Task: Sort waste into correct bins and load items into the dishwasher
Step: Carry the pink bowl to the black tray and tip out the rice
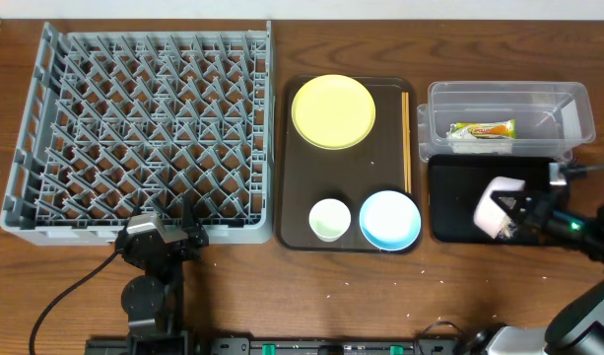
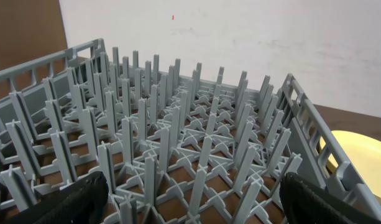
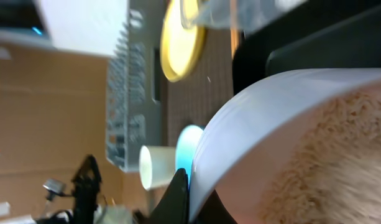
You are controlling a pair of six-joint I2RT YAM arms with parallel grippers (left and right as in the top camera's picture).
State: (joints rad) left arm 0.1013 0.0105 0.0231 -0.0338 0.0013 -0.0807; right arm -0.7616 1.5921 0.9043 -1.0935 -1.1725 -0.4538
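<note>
1. The black left arm (image 1: 144, 296) stands on its base at the near edge of the table and reaches away from that edge.
2. The left gripper (image 1: 169, 231) is spread wide with nothing between the jaws. In the left wrist view its two black fingers (image 2: 72, 200) sit far apart in the lower corners.
3. The black-and-grey right arm (image 1: 587, 296) comes in from the near right corner and reaches leftward, with its wrist rolled onto its side.
4. The right gripper (image 1: 513, 212) is clamped tight on the rim of a round white bowl (image 1: 494, 205) and holds it tilted. Two dark fingers pinch the rim between them.
</note>
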